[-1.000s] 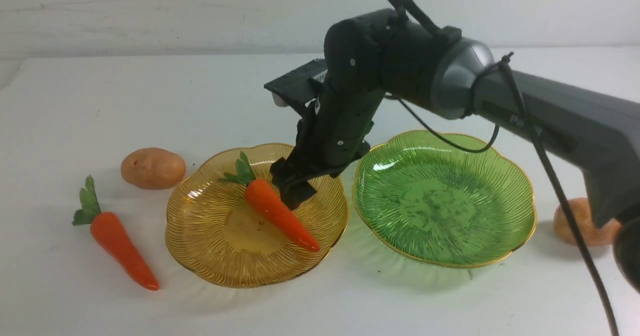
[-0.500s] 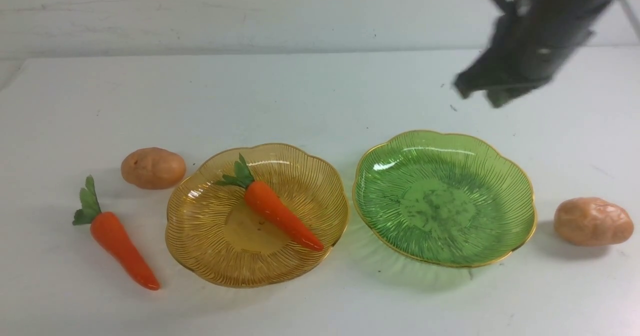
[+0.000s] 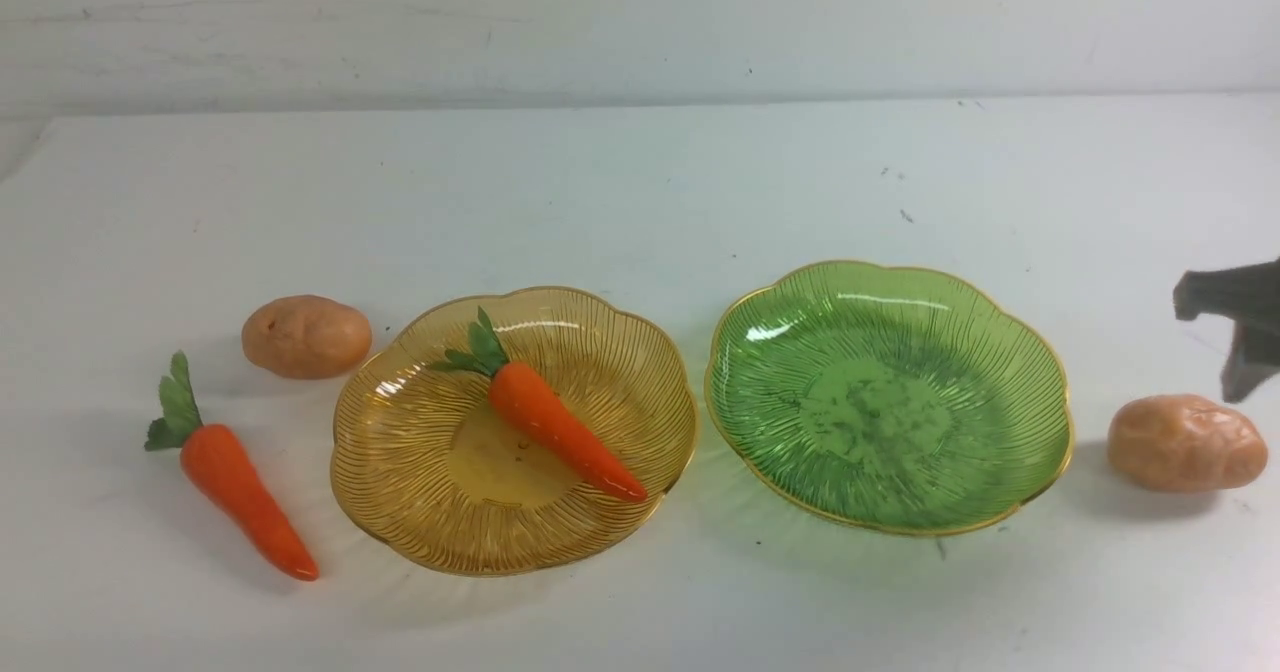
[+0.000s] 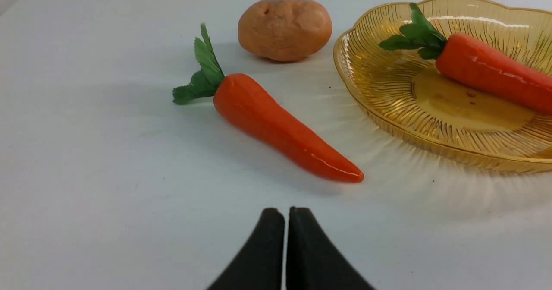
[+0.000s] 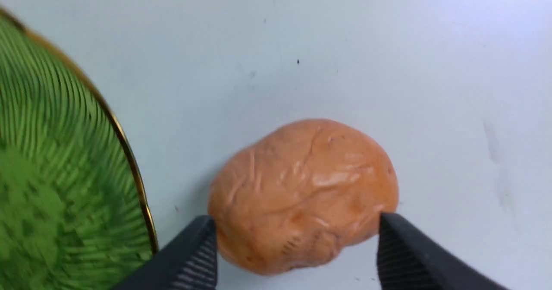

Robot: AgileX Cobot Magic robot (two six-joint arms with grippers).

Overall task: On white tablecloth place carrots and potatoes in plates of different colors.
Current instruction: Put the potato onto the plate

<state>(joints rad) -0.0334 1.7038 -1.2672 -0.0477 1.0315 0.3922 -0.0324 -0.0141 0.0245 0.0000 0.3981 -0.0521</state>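
While our left gripper [image 4: 285, 221] hangs pinched shut over the table [image 3: 640, 202], we see one carrot [image 3: 235, 487] lying loose nearest us, then a second carrot [image 3: 560, 432] inside the amber plate [image 3: 400, 512], with the green plate [image 3: 1000, 372] beside it. Our right gripper [image 5: 295, 223] is about half open above the right potato [image 3: 1185, 442]; the other potato [image 3: 306, 336] sits behind the loose carrot.

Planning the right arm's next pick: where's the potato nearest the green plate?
Front view: the potato lies on the white tablecloth at far right, just right of the green plate, not touching it, with the open right gripper close above.
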